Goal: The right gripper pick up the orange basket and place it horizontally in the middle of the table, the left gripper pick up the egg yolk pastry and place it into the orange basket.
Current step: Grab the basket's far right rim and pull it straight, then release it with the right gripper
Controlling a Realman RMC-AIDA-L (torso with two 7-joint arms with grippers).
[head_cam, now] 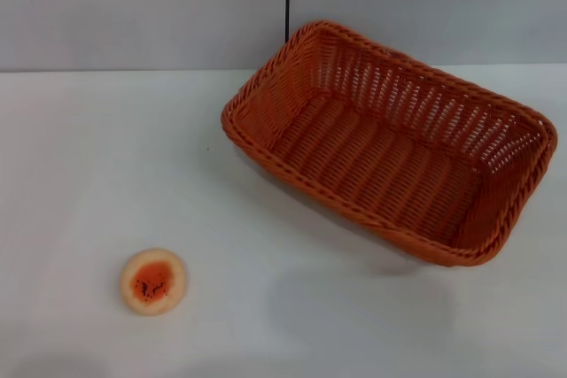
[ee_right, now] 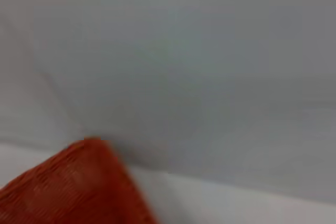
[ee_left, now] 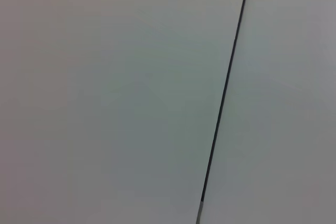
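The orange basket (head_cam: 390, 143) sits on the white surface (head_cam: 80, 157) toward the far right, turned at an angle so its long sides run diagonally, one corner pointing at the back wall (head_cam: 133, 6). It stands upright and holds nothing. The egg yolk pastry (head_cam: 153, 281) lies flat on the near left of the surface, well apart from the basket. The right wrist view catches what is probably a corner of the basket (ee_right: 73, 187). Neither end effector appears in any view, so their finger state cannot be told.
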